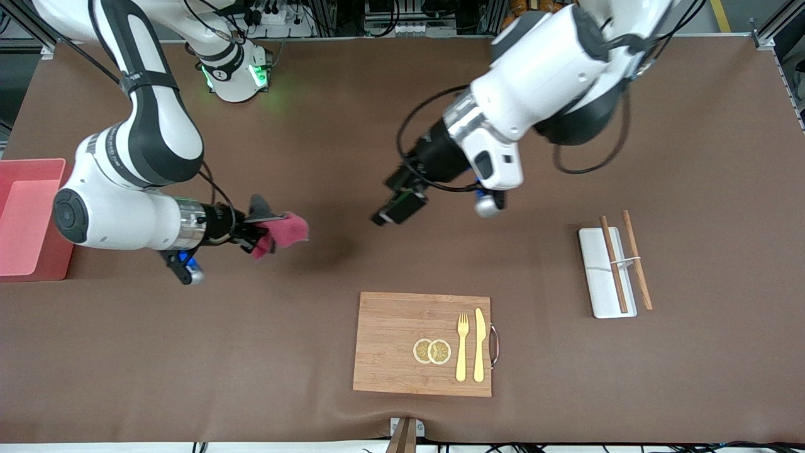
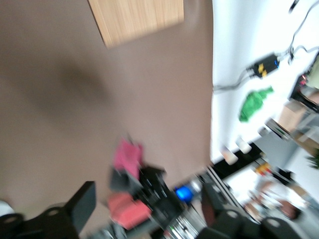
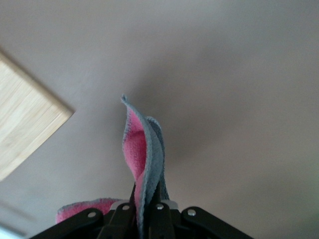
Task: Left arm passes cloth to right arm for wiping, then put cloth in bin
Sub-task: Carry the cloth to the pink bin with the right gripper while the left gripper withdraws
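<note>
Only cloth [image 3: 144,154] hides right end effector [image 3: 144,211] fingertips.

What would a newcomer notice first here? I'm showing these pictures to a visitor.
The pink-and-grey cloth pinched in the right end effector, up over bare table near the pink bin. Then the left end effector, carrying nothing, over the table's middle. Nearest the front camera lies the wooden board.

The bin [image 1: 28,217] is cut off by the edge — left wrist view blurred
</note>
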Controlling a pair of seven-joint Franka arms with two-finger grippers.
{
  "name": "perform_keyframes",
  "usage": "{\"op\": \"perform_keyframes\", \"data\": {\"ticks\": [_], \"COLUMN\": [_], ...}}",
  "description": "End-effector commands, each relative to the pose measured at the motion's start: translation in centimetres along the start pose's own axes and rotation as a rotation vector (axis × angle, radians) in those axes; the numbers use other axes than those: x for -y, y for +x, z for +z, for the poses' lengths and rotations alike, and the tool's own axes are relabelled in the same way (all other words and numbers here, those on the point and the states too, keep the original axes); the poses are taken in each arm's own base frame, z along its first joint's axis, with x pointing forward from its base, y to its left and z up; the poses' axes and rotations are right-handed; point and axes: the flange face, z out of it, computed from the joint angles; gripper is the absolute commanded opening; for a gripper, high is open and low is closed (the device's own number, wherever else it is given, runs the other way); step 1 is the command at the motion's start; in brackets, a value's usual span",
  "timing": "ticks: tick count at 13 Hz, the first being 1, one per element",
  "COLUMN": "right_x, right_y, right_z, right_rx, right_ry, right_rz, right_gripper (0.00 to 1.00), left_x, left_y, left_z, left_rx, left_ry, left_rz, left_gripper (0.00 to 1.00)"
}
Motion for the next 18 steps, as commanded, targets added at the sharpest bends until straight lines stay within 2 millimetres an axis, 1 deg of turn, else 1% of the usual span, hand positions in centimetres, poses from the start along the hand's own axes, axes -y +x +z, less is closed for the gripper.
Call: {"op": "perform_keyframes", "data": {"ticks": [1,3,4,5,6,7,8,9,11,12,13,14,15,16,17,18], "right_x": [-3.0,-7.7,-9.3,-12.0,-14.6,-17.4,-20.6,-23.7,-29.0,-31.2,-33.6,-36.2,-37.6,-39.9,-42.4,-44.3], "right_y": [2.8,7.3,8.6,10.6,12.4,14.3,16.3,17.9,20.1,21.0,22.0,22.8,23.3,24.2,25.4,26.6], "right_z": [-2.1,-4.9,-5.7,-7.2,-8.2,-9.2,-10.3,-11.2,-12.6,-13.3,-13.8,-14.2,-14.4,-14.3,-14.0,-13.3], "right_rx": [-0.120,-0.166,-0.176,-0.201,-0.208,-0.219,-0.236,-0.244,-0.271,-0.293,-0.308,-0.321,-0.332,-0.334,-0.351,-0.366], "right_ry": [-0.103,-0.142,-0.162,-0.175,-0.177,-0.174,-0.167,-0.161,-0.167,-0.182,-0.196,-0.207,-0.222,-0.251,-0.268,-0.287], "right_rz": [-0.166,-0.327,-0.398,-0.435,-0.486,-0.558,-0.612,-0.655,-0.739,-0.805,-0.871,-0.911,-0.938,-0.957,-0.969,-1.014], "right_gripper": [0.00,0.00,0.00,0.00,0.00,0.00,0.00,0.00,0.00,0.00,0.00,0.00,0.00,0.00,0.00,0.00], "left_x": [0.8,1.3,1.6,2.2,2.6,2.9,2.9,2.9,3.1,3.2,3.4,3.6,3.8,3.9,4.0,4.2], "left_y": [2.8,6.6,8.7,10.0,10.8,11.0,12.5,13.6,15.7,16.8,18.0,19.2,19.7,20.3,20.3,20.8], "left_z": [-3.0,-5.6,-7.2,-8.1,-8.8,-9.6,-10.7,-12.1,-14.8,-16.0,-17.7,-18.9,-20.4,-21.0,-21.9,-23.0], "left_rx": [-0.110,-0.137,-0.169,-0.208,-0.254,-0.293,-0.322,-0.321,-0.317,-0.309,-0.305,-0.295,-0.293,-0.284,-0.291,-0.302], "left_ry": [0.124,0.237,0.298,0.363,0.425,0.474,0.506,0.522,0.551,0.570,0.588,0.602,0.608,0.610,0.610,0.616], "left_rz": [0.152,0.289,0.372,0.469,0.564,0.642,0.669,0.688,0.750,0.787,0.821,0.852,0.882,0.906,0.929,0.932], "left_gripper": [1.00,1.00,1.00,1.00,1.00,1.00,1.00,1.00,1.00,1.00,1.00,1.00,1.00,1.00,1.00,1.00]}}
